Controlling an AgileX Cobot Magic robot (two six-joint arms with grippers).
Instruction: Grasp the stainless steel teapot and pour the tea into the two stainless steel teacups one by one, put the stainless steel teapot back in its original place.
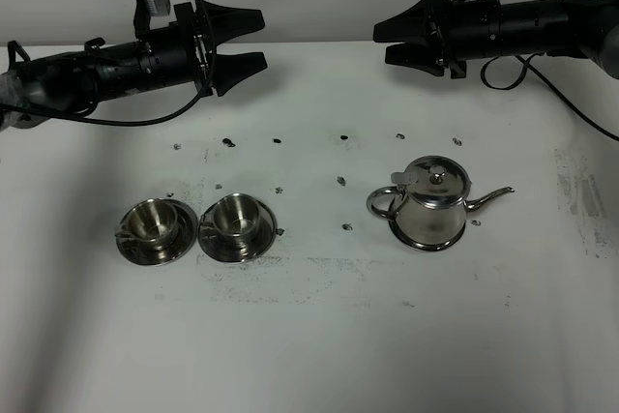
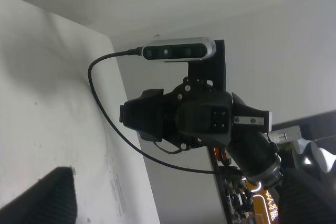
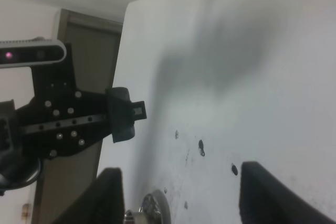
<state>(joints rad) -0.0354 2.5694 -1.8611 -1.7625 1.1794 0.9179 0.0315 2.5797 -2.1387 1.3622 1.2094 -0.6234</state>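
Note:
The stainless steel teapot [image 1: 432,200] stands upright at centre right on its original place, a flat steel dish [image 1: 414,242]. Its lid is shut, its spout points right and its handle points left. The tea is hidden. The two stainless steel teacups [image 1: 155,222] [image 1: 236,219] sit side by side on saucers at the left. My left gripper [image 1: 262,40] hangs open high over the back left, empty. My right gripper [image 1: 382,42] hangs open at the back, behind the teapot, also empty. In the right wrist view both fingers [image 3: 107,198] stand wide apart.
The white table [image 1: 319,336] carries small dark specks [image 1: 341,180] between the cups and the teapot. The left wrist view shows the right arm's camera [image 2: 178,51] head-on. The right wrist view shows the left arm [image 3: 63,124].

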